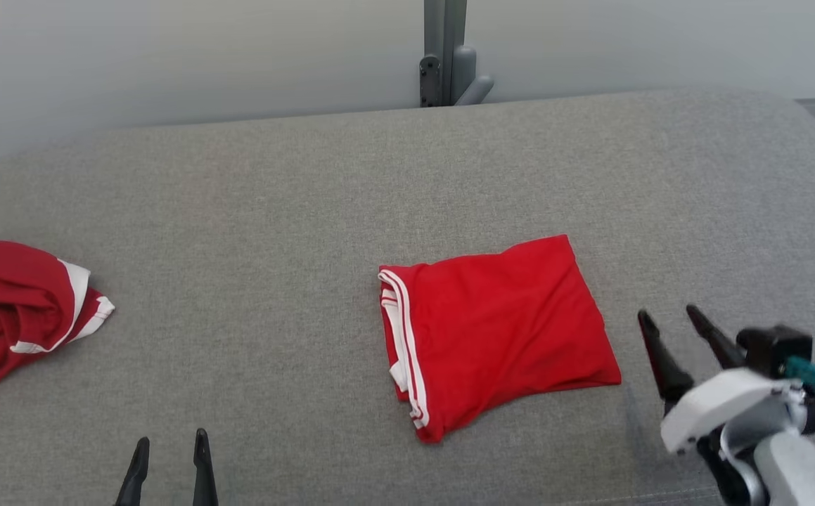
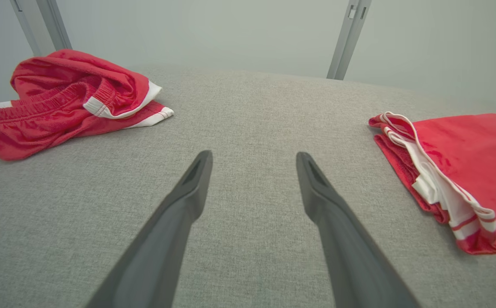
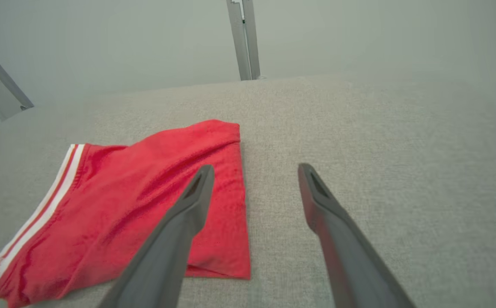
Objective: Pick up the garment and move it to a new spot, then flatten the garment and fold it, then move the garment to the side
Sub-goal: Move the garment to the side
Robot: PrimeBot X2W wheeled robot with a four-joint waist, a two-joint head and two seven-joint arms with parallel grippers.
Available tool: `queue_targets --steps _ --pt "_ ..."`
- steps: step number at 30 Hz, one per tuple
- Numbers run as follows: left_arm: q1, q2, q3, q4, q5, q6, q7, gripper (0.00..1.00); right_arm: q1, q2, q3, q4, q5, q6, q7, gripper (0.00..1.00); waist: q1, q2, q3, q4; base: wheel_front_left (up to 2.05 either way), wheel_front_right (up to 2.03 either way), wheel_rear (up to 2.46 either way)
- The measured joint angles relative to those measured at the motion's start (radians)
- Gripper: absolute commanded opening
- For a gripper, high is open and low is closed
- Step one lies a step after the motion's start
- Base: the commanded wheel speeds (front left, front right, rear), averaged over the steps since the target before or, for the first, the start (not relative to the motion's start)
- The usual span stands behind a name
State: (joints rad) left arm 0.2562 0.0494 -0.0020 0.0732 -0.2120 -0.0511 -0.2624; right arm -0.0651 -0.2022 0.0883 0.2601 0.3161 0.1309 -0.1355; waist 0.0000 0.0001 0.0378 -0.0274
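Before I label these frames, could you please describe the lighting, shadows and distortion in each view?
Head view: soft, even light, no glare; a faint shadow beside the right pincer on the grey cushion. Left wrist view: wide-angle bending tilts the metal posts outward; the left pincer looms large. Right wrist view: folded red shorts sharp, wall hazy.
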Motion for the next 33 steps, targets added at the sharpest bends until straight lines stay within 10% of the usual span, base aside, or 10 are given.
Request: queue_targets --steps 9,18,19,20,33 --pt "-0.082 0.000 -0.044 0.027 -0.018 0.017 0.000 1.00 -0.270 -0.093 0.046 0.084 0.225 0.000 0.391 1.00 0.0000 0.0000 0.114 0.031 0.00 0.00 0.00" --pt "-0.124 0.000 -0.062 0.031 -0.020 0.030 0.000 1.00 -0.329 -0.064 0.105 0.239 0.300 0.000 0.468 1.00 0.0001 0.0000 0.177 0.115 0.00 0.00 0.00" --pt "-0.125 0.000 -0.059 0.030 -0.025 0.031 0.000 1.00 -0.341 -0.072 0.114 0.246 0.300 0.000 0.463 0.75 0.0001 0.0000 0.181 0.123 0.00 0.00 0.00" --pt "-0.124 0.000 -0.056 0.029 -0.027 0.033 0.000 1.00 -0.352 -0.074 0.116 0.251 0.300 0.000 0.446 0.00 0.0000 0.0000 0.185 0.127 0.00 0.00 0.00" --pt "-0.197 0.000 -0.007 -0.040 0.029 0.014 -0.002 1.00 -0.517 -0.229 0.049 0.257 0.355 0.001 0.420 0.00 0.0000 0.0000 0.239 0.018 0.00 0.00 0.00"
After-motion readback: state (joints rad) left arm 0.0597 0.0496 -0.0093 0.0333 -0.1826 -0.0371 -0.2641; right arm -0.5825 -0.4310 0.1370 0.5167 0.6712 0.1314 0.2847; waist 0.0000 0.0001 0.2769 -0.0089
